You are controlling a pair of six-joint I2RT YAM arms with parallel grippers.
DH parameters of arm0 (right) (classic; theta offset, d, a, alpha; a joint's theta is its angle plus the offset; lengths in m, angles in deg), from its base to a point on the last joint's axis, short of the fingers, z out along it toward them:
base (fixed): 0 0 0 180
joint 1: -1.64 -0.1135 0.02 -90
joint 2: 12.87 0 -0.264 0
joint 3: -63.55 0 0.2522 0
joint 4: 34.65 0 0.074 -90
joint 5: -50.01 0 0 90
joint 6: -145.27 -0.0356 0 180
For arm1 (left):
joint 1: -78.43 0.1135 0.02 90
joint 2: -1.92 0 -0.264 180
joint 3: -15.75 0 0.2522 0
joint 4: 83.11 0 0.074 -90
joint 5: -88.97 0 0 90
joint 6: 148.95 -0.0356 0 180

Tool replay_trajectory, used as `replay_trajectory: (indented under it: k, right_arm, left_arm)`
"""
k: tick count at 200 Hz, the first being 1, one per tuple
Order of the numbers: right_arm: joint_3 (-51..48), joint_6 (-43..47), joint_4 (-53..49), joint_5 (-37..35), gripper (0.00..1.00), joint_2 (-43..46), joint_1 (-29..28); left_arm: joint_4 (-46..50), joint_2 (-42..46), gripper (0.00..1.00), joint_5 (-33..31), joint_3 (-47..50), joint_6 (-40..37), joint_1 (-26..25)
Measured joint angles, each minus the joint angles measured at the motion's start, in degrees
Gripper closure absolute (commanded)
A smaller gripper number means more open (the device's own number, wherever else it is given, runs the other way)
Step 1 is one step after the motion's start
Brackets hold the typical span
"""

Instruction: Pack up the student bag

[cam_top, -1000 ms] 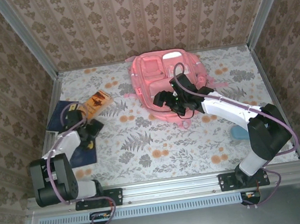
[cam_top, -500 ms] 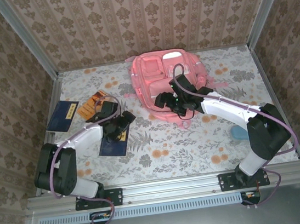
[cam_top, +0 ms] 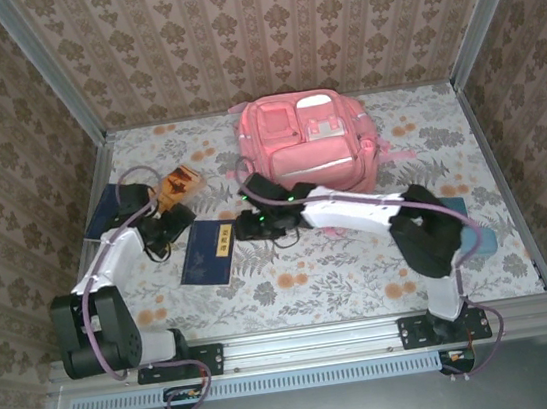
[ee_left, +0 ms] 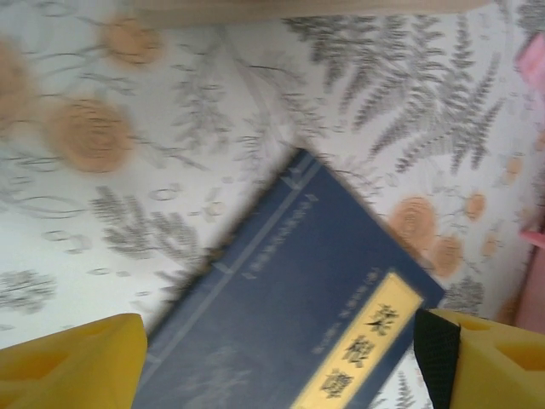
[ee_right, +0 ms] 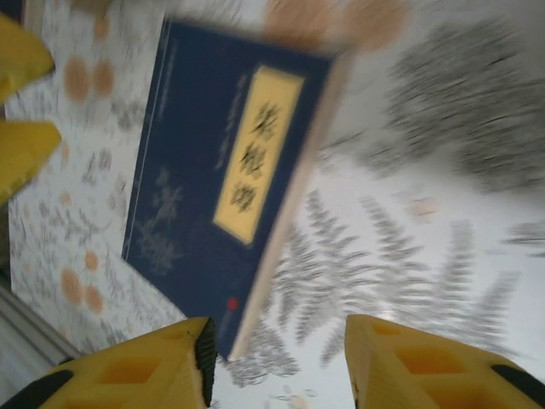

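Note:
The student bag, a salmon-pink backpack, lies at the back middle of the table with its pocketed front facing up. A dark blue book with a yellow title strip lies flat on the flowered cloth between my two grippers. My left gripper is just left of it, open, with the book beneath its spread fingers. My right gripper hovers at the book's right edge, half open. The book's near corner lies beside its left finger.
An orange book and a second dark blue book lie at the far left, behind my left arm. A teal case peeks out behind my right arm. A metal frame and patterned walls enclose the table.
My right gripper left the bag and swung left to the blue book, narrowing its jaws. The bag now shows its pocketed front. My left gripper dragged the book toward the middle, then drew back left.

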Motion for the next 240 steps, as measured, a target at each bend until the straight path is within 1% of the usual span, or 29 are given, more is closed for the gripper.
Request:
replay_trajectory:
  k: [17, 30, 57, 85, 106, 124, 156, 180, 215, 240]
  right_arm:
    - [5.97, -0.17, -0.04, 1.64, 0.59, -6.36, -2.97]
    - [10.01, -0.2, -0.31, 2.58, 0.59, -10.56, -4.68]
    - [17.46, -0.22, -2.08, 3.8, 0.59, -17.88, -6.6]
    - [20.39, -0.24, -4.42, 3.93, 0.58, -21.62, -6.58]
    - [21.0, -0.2, -5.75, 3.41, 0.58, -21.57, -6.4]
    - [19.26, -0.15, -5.49, 2.6, 0.58, -20.61, -6.19]
    - [8.48, -0.04, -5.81, -1.62, 0.57, -13.14, -5.51]
    - [1.31, 0.02, -6.97, -4.48, 0.54, -7.69, -4.68]
    - [-3.26, 1.2, -9.11, -7.63, 0.44, -2.8, -3.76]
    - [-3.37, 2.21, -9.18, -9.27, 0.43, -0.48, -2.99]
  left_arm:
    - [1.49, 0.61, 0.18, 0.35, 1.16, -2.12, 2.99]
    - [2.12, 0.87, 0.18, 0.63, 2.1, -3.1, 4.11]
    - [2.62, 0.87, 0.18, 1.33, 3.48, -3.87, 4.44]
    - [2.73, 0.87, 0.19, 1.81, 4.33, -4.07, 4.46]
    - [2.6, 1.03, 0.19, 2.34, 4.83, -4.07, 4.46]
    - [2.43, 1.4, 0.19, 3.06, 5.53, -4.07, 4.44]
    - [2.43, 1.51, 0.19, 4.24, 6.27, -4.87, 4.44]
    - [2.29, 1.51, 0.2, 5.66, 6.88, -5.16, 4.22]
    - [2.1, 3.76, 0.23, 8.31, 8.92, -4.57, 0.9]
    - [2.1, 7.74, 0.25, 10.12, 10.73, -3.1, -1.46]
